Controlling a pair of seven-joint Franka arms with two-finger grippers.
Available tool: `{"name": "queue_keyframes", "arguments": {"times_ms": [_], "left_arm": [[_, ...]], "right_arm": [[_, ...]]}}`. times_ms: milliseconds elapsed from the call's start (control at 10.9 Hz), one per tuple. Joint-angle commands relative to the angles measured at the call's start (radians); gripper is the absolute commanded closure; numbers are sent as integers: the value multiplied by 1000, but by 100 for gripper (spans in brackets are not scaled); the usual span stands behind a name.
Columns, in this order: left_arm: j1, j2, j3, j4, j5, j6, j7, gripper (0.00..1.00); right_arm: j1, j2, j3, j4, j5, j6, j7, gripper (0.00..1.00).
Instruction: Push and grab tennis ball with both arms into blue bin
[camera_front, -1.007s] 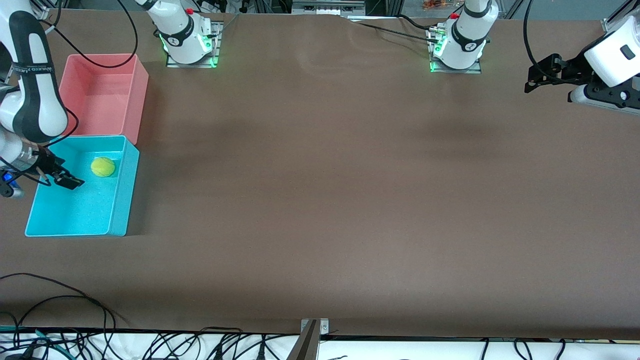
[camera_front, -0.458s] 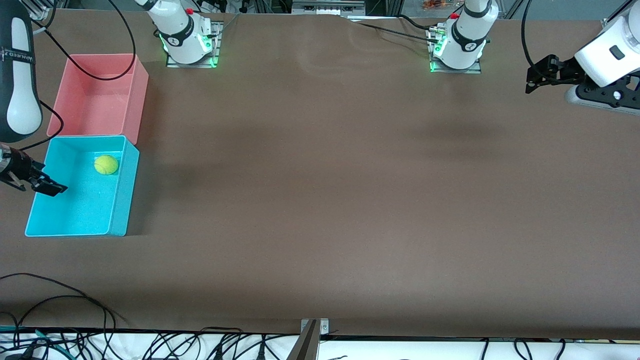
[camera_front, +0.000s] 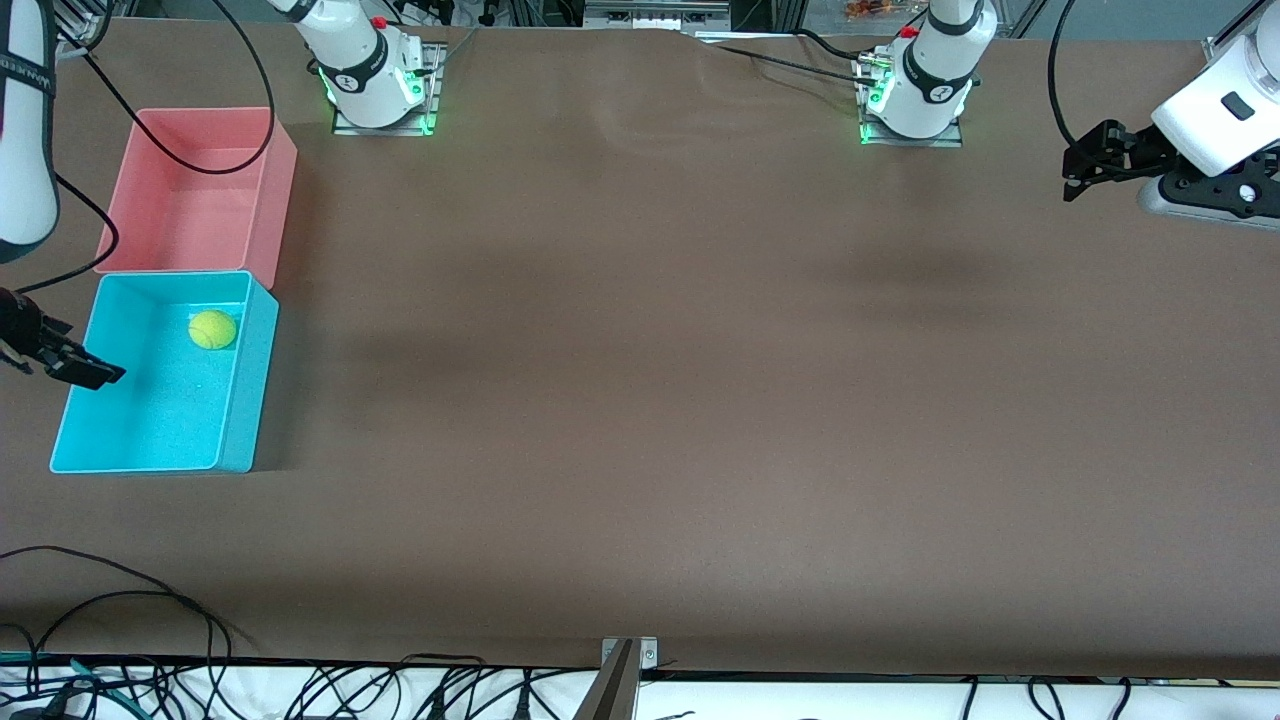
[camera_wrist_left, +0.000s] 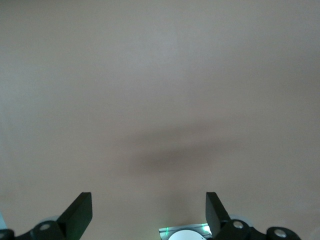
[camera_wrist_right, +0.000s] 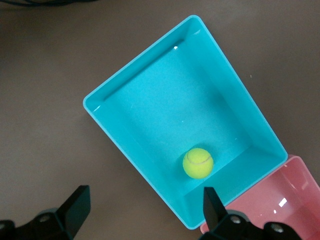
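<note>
A: Where is the tennis ball (camera_front: 212, 329) at this point?

B: It sits on the floor of the blue bin (camera_front: 236, 400), in the half nearer the pink bin (camera_front: 282, 190) (the two bins touch end to end). The right wrist view shows the ball (camera_wrist_right: 198, 163) loose on the blue bin's (camera_wrist_right: 115, 88) floor, close to the wall that meets the pink bin (camera_wrist_right: 265, 200), with nothing gripping it.

A: And the right claw (camera_front: 80, 370)?

B: It hangs over the blue bin's outer long wall, at the right arm's end of the counter (camera_front: 650, 400). Its fingers (camera_wrist_right: 76, 202) are spread apart and hold nothing. A second ago it was over the bin's floor just beside the ball; since then it has drawn back to that rim, most of the shift coming in the first half second.

A: Has the ball shifted?

B: Barely. It has settled slightly toward the pink bin and has stayed put over the last half second.

A: The left claw (camera_front: 1085, 165)?

B: High over the counter's left-arm end, well apart from the blue bin, fingers (camera_wrist_left: 80, 212) spread and empty. It has moved only slightly.
</note>
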Motion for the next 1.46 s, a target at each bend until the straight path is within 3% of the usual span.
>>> {"name": "queue_keyframes", "arguments": {"times_ms": [0, 183, 458, 824, 1099, 1373], "left_arm": [[-7, 8, -7, 23, 20, 10, -24, 0], [-8, 6, -9, 28, 19, 10, -94, 0], [-2, 6, -4, 29, 2, 10, -93, 0], [-1, 6, -4, 29, -1, 9, -91, 0], [1, 6, -4, 29, -1, 6, -91, 0], [4, 6, -4, 28, -1, 1, -91, 0]], "right_arm": [[1, -87, 66, 7, 4, -94, -52, 0], [-11, -124, 112, 2, -42, -151, -105, 0], [-143, -175, 237, -9, -30, -188, -358, 0], [-137, -200, 252, -2, 119, -159, -400, 0], [-89, -264, 252, -15, 120, -177, -392, 0], [-83, -287, 301, -42, 41, -191, -388, 0]]}}
